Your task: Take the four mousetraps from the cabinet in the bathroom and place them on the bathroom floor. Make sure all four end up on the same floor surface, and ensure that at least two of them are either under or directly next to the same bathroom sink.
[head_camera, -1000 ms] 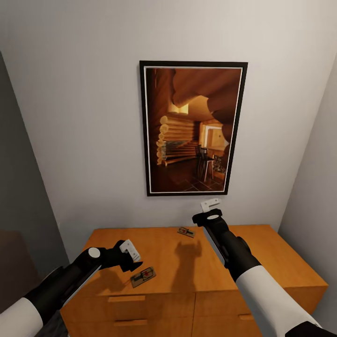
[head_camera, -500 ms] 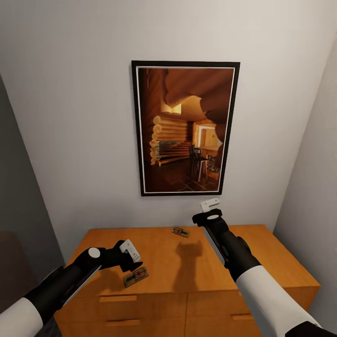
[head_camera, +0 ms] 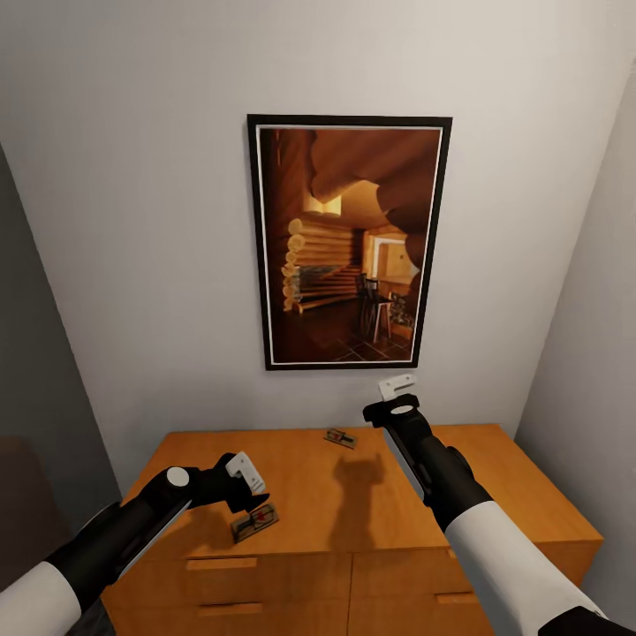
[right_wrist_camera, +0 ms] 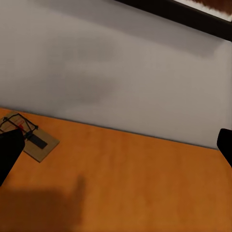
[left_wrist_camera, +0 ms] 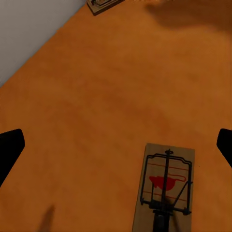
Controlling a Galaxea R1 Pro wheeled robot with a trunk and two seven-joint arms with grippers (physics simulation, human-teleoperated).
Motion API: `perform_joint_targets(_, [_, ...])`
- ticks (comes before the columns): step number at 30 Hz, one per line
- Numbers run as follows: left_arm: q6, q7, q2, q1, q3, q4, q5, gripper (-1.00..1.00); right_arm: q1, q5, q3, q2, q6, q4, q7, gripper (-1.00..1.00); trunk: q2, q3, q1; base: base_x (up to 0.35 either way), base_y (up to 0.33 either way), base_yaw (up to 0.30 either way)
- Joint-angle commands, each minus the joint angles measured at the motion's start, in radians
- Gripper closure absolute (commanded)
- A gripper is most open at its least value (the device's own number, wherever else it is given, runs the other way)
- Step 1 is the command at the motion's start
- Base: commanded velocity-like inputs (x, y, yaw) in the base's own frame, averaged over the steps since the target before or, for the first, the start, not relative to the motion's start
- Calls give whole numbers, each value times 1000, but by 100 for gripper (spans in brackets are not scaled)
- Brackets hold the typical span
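- Two small flat brown mousetraps seen on the orange-brown wooden cabinet (head_camera: 371, 512) top — near one (head_camera: 254, 522), far one (head_camera: 340, 437).
- Left gripper (head_camera: 250, 491) held above the near trap, jaws spread wide.
- Right gripper (head_camera: 395, 396) raised by the wall — jaws parted, nothing held.

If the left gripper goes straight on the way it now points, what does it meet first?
Most likely the near mousetrap on the cabinet top. The left wrist view looks down along the open left gripper at that trap, slightly off centre, so it may land on the wood beside it.

text: none legible | labels: none | numbers: none | signs: none
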Motion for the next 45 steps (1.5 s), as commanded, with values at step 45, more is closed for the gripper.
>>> perform_joint_targets(45, [10,0,1,0,-2,-1,11,-100,-1,0,2,0,6,1,-5,-100,-1,-1,0,-104,-11,0])
